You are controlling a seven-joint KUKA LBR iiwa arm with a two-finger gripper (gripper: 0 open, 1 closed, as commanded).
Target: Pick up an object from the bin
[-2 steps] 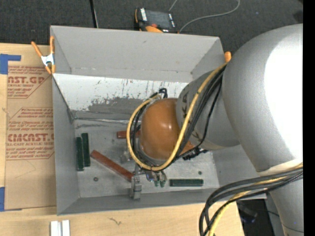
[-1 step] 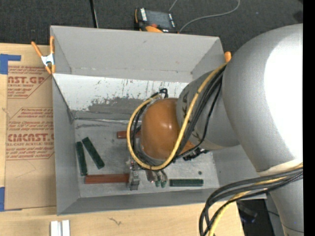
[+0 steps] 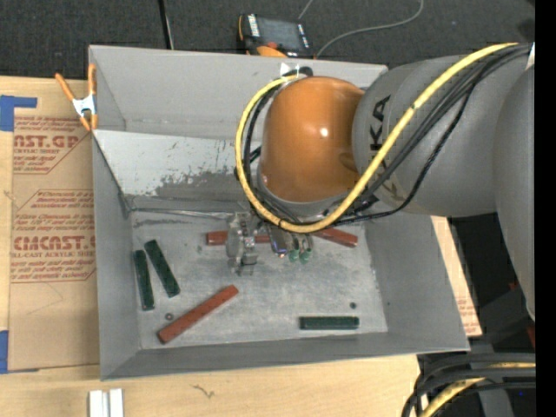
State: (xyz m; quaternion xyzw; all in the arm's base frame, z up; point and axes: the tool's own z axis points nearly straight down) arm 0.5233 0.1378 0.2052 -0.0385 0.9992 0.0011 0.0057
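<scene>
I have the pincer [image 3: 243, 254] low over the floor of the grey bin [image 3: 156, 159], about mid-width and toward the back wall. The arm's orange cover [image 3: 308, 142] bulks over it. From this angle I cannot tell whether the pincer is apart or together, and I see nothing held in it.

The nearest thing is a red-brown bar [image 3: 216, 238] lying flat. Its left end pokes out just beside the pincer on the left, and the rest is hidden behind the metalwork. A second red-brown piece [image 3: 341, 238] shows on the right under the arm, close to where the floor meets the right wall. I cannot tell whether the two join.

Everything else lies well apart. Two dark green sticks [image 3: 142, 280] lie side by side near the left wall, almost parallel to it. A long red-brown stick [image 3: 198, 313] lies slantwise toward the front left corner, its lower end near the front edge. A green bar [image 3: 329, 323] lies along the front edge on the right.

Between these things the middle of the floor is bare, giving free room in front of the pincer. The back wall is the closest edge.
</scene>
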